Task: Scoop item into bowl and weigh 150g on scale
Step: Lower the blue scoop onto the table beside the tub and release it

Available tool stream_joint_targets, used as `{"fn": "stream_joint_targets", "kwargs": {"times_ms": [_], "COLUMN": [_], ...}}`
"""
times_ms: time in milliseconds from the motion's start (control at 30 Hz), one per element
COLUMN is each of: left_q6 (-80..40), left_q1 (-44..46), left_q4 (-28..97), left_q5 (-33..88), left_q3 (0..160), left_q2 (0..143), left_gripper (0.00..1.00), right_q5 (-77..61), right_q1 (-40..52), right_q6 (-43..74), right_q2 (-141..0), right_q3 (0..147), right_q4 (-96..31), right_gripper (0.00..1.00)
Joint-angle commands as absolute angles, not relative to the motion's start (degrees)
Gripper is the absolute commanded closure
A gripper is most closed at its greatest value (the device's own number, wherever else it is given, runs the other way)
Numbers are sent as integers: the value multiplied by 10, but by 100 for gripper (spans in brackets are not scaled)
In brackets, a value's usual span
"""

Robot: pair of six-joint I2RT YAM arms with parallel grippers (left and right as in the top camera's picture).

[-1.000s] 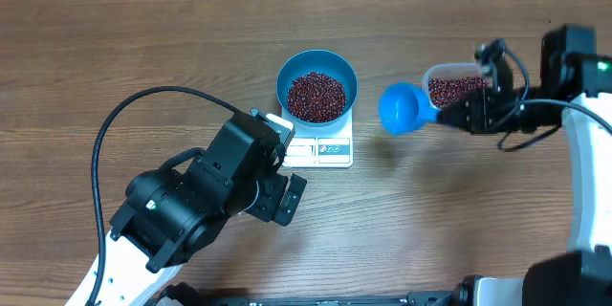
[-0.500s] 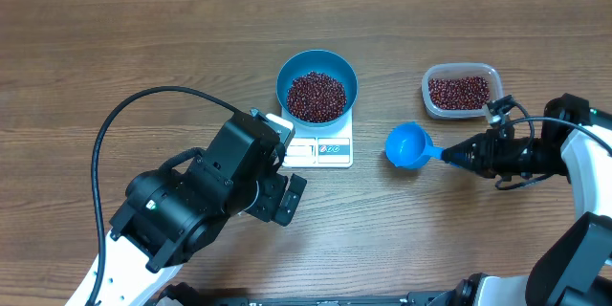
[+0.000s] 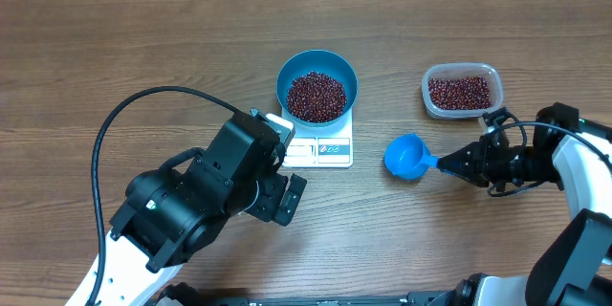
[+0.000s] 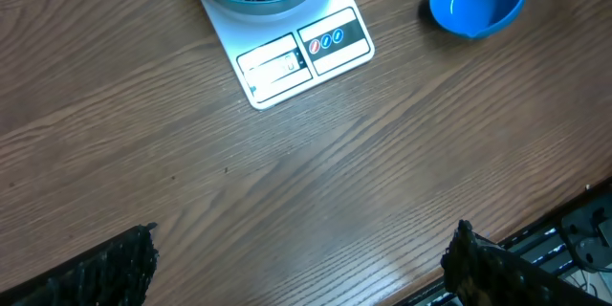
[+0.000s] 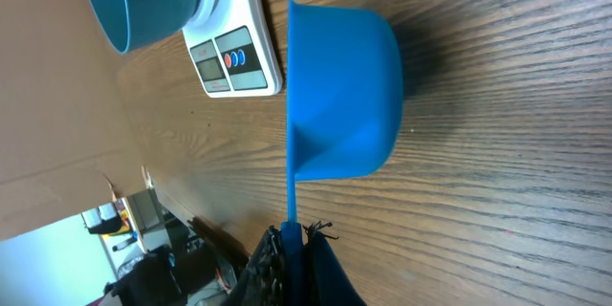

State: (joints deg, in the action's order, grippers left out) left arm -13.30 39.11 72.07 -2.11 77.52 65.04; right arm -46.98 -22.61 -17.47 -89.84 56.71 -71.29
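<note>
- Change noted: one second ago the blue scoop (image 3: 405, 156) was held high above the table, at 3 o'clock from the bowl (image 3: 283, 75). It has since been carried down, and now sits at 4 o'clock from the bowl, just beside the scale (image 3: 320, 150) at its 3 o'clock edge.
- Scoop condition: empty in the left wrist view. It is low over the table (image 3: 143, 38) or resting on it; which of the two cannot be told.
- Beans (image 3: 316, 96): the heap in the bowl looks the same as a second ago. A reserve remains in the tub, at 3 o'clock from the bowl.
- Bowl and scale: the bowl stands on the scale, with the display strip showing at the bowl's 6 o'clock. The reading is too small to make out.
- Assessment: the scoop came down empty. This suggests that scooping has stopped and the scoop is being set down, presumably with the target weight reached. This is unconfirmed.
- Right gripper (image 3: 451, 163): fingers fully together, clamped on the scoop's thin handle, at 3 o'clock from the scoop's cup.
- Left gripper (image 4: 301, 239): fingers spread as wide as they go, holding nothing and touching nothing. It hangs over bare table at 7 o'clock from the scale.
</note>
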Motion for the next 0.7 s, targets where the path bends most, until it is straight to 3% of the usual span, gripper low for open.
{"fn": "stream_joint_targets", "kwargs": {"times_ms": [0,233,267,300,467,667], "left_q6": [-124,-124,-124,-124,-124,-124], "left_q1": [390,390,390,390,390,390], "left_q4": [720,720,720,720,720,720], "left_q5": [-19,-19,-19,-19,-19,-19], "left_q3": [782,782,782,782,782,782], "left_q2": [653,653,653,653,653,653], "left_gripper": [0,0,0,0,0,0], "right_q5": [-472,-402,-380,-374,-284,-279], "right_q1": [-207,-206,-206,-206,-206,-206], "right_q6": [-157,-79,-57,-49,24,24], "right_q2": [-894,-895,-895,-895,-895,-895], "right_q3": [554,554,554,554,554,555], "right_q4": [-702,-688,-683,-682,-675,-666], "right_gripper": [96,94,78,73,54,31]}}
